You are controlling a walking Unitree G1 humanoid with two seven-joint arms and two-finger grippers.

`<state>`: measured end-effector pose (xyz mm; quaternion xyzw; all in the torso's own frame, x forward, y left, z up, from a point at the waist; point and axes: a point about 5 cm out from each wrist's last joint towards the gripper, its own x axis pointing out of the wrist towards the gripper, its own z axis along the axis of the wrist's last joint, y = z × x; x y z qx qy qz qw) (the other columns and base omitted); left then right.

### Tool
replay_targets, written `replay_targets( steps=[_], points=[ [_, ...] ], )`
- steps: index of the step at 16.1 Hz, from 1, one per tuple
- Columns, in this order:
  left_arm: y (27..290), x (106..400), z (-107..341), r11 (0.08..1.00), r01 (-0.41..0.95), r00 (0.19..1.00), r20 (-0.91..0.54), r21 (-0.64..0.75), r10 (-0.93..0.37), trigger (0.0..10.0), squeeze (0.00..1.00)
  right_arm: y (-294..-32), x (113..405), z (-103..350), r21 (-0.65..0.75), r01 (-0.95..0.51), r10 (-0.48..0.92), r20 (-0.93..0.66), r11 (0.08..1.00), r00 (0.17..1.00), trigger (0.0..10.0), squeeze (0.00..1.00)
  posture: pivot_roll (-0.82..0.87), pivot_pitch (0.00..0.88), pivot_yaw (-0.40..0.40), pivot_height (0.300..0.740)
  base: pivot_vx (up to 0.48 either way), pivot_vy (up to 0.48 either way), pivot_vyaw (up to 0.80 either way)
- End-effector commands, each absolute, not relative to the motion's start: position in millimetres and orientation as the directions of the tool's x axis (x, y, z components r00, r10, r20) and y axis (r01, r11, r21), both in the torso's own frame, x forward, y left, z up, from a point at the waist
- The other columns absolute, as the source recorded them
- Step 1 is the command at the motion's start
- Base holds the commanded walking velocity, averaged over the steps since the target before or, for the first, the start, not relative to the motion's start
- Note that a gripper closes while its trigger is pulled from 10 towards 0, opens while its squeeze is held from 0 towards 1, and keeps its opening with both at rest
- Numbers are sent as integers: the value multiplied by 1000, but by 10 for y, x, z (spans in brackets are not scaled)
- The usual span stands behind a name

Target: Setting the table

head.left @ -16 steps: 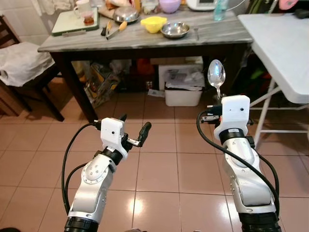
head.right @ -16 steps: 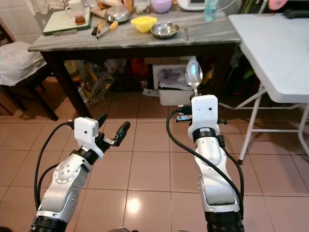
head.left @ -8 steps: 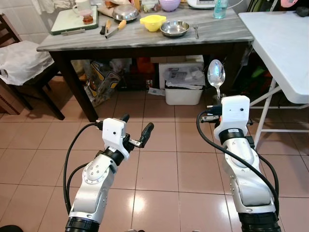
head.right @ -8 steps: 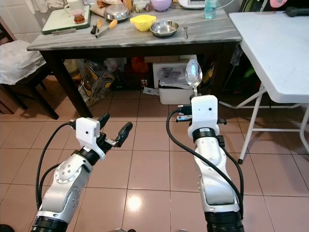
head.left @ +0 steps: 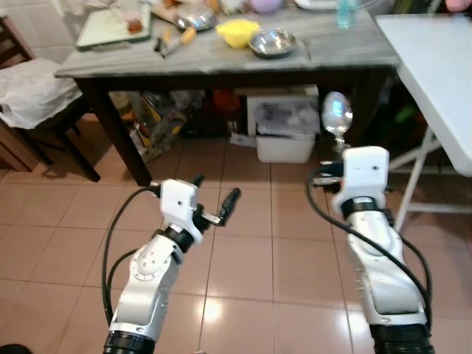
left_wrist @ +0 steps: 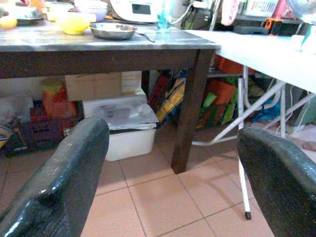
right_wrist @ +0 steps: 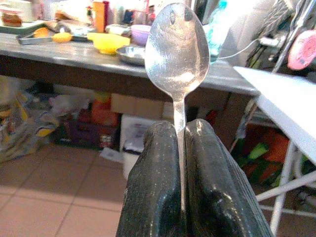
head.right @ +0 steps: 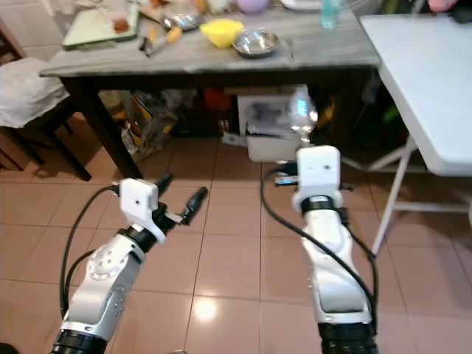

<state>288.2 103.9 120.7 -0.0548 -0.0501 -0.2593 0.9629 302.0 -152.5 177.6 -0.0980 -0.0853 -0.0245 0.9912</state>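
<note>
A silver spoon (head.left: 337,116) points forward, about level, bowl foremost, held by its handle in my right gripper (right_wrist: 181,143), which is shut on it at chest height over the tiled floor. In the right wrist view the spoon (right_wrist: 177,47) juts out from between the two black fingers (right_wrist: 153,182). My left gripper (head.left: 214,199) is open and holds nothing; its fingers (left_wrist: 64,177) stand wide apart. Ahead is a grey marble-topped table (head.left: 221,55) with a steel bowl (head.left: 272,43) and a yellow bowl (head.left: 241,32). A white folding table (head.left: 435,66) stands to the right.
A green tray (head.left: 110,26), tongs (head.left: 177,38) and other dishes lie on the marble table. Boxes and a white bin (head.left: 284,144) sit underneath it. A chair with a white bag (head.left: 33,96) stands at the left. Bare tiled floor (head.left: 251,243) lies between me and the tables.
The whole picture has shifted and blurred a little, so the camera has moved. Both arms keep the same pose, the spoon still pointing forward, about level, in the right gripper.
</note>
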Motion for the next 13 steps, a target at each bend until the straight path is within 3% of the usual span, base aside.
replay_targets(
  steps=[1, 13],
  points=[
    [1108, 2878, 1201, 870, 488, 870, 116, -70, -479, 10000, 0, -1454, 3018, 1784, -179, 46, -13, 181, 983, 983, 10000, 0, -68, 100, 78, 740, 334, 0, 0],
    [1084, 2856, 1183, 859, 507, 860, 109, -75, -498, 10000, 0, -1450, 3020, 1753, -169, 39, -9, 175, 985, 985, 10000, 0, -66, 99, 78, 740, 352, 0, 0]
  ],
)
